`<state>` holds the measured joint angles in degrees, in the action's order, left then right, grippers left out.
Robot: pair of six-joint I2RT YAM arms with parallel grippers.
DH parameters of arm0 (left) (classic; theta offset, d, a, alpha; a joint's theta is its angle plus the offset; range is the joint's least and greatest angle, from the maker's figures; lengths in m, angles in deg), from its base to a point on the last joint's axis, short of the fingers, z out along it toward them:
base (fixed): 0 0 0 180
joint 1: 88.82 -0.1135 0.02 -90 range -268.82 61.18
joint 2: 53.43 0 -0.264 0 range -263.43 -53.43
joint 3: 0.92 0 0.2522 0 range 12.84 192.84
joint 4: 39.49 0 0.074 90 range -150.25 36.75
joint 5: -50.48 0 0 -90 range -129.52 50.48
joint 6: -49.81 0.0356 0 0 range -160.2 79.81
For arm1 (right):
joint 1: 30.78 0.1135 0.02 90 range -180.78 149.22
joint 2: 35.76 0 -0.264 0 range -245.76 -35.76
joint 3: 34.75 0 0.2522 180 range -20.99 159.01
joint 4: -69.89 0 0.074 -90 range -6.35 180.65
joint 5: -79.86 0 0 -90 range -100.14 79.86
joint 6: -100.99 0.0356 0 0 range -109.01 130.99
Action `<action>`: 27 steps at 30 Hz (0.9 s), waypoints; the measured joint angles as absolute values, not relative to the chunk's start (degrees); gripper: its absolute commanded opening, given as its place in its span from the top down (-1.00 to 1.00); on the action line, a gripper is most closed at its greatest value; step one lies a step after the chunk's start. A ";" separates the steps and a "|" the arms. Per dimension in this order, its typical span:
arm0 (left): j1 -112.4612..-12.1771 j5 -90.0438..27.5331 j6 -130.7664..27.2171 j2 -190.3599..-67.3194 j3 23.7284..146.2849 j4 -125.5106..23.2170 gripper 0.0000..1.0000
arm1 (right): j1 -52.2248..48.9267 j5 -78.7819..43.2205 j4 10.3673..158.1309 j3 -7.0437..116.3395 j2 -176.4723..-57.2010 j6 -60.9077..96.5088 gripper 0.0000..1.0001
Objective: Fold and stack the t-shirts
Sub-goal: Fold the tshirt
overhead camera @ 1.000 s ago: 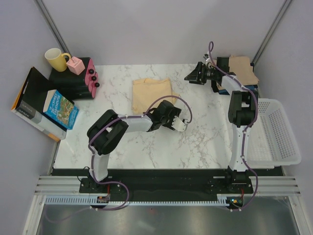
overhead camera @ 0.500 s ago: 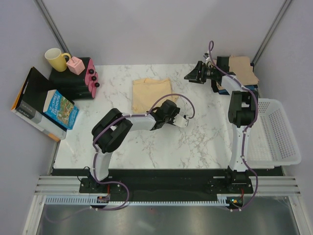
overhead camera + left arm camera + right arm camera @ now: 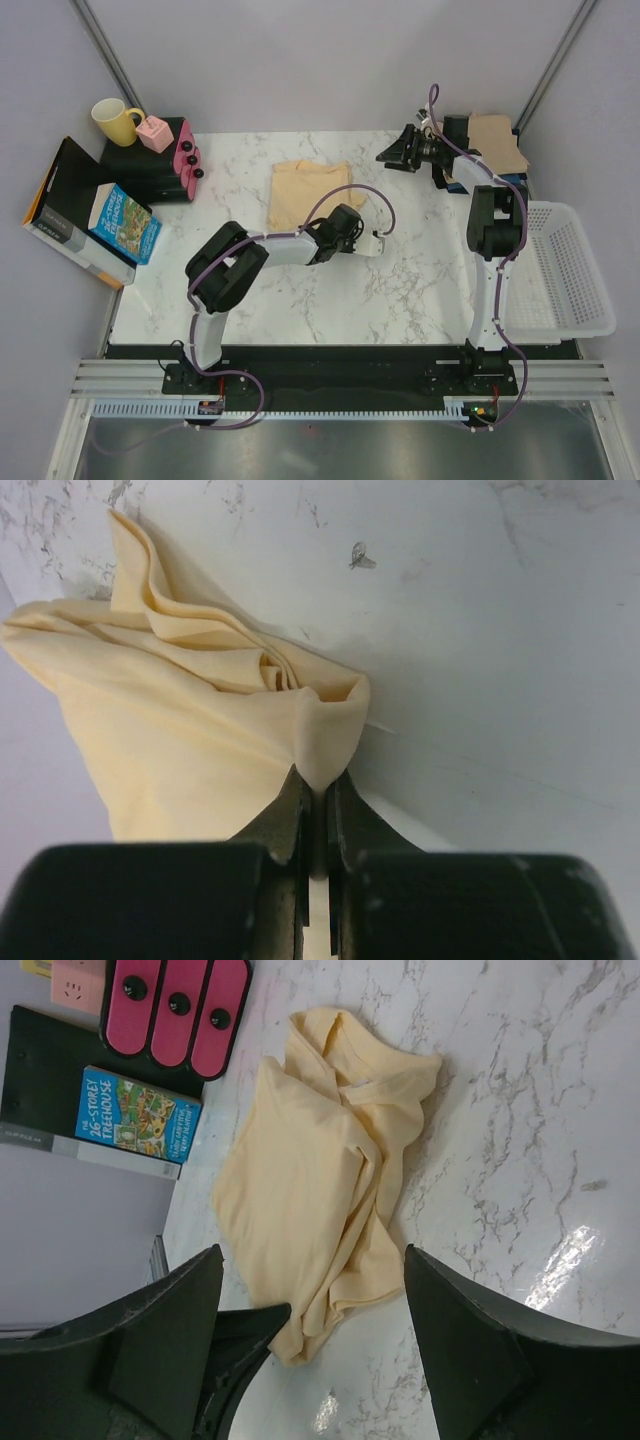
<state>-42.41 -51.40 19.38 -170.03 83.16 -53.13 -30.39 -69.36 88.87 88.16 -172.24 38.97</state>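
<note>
The left end effector (image 3: 318, 783) pinches a corner fold of the yellow shirt (image 3: 190, 730), which lies crumpled mid-table (image 3: 420, 285). The right end effector (image 3: 397, 157) hovers agape. The cloth looks light and limp, so it is best gripped at hems or corners.

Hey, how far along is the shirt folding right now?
Nothing looks finished: the pale yellow t-shirt lies rumpled on the marble table. In hand: the left pincer is shut on a bunched corner of it, while the right pincer hangs open farther back. Left: folding it, then stacking it with the tan t-shirt at the back right corner.
</note>
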 measured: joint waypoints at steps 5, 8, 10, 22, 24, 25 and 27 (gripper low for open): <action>-42.41 -51.42 14.90 -167.63 82.83 -54.94 0.96 | -30.11 -72.44 85.63 87.37 -172.42 43.17 -0.60; -42.45 -51.44 13.47 -166.20 82.94 -55.08 0.96 | -29.50 -74.58 83.95 84.07 -172.39 45.12 -0.59; -42.51 -51.46 12.99 -165.88 83.60 -55.08 0.96 | -28.82 -75.96 83.88 80.90 -172.42 46.38 -0.59; -43.37 -51.55 12.84 -165.88 86.29 -54.79 0.96 | -24.93 -80.27 84.47 70.15 -172.00 49.81 -0.59; -43.39 -51.59 12.84 -165.88 86.29 -54.68 0.96 | -24.82 -80.22 84.43 69.99 -172.00 49.88 -0.59; -43.37 -51.61 12.86 -165.88 86.29 -54.66 0.96 | -24.78 -80.20 84.39 69.99 -172.00 49.99 -0.60; -43.39 -51.66 12.86 -165.88 86.29 -54.57 0.96 | -24.56 -80.11 84.36 70.10 -172.00 50.21 -0.61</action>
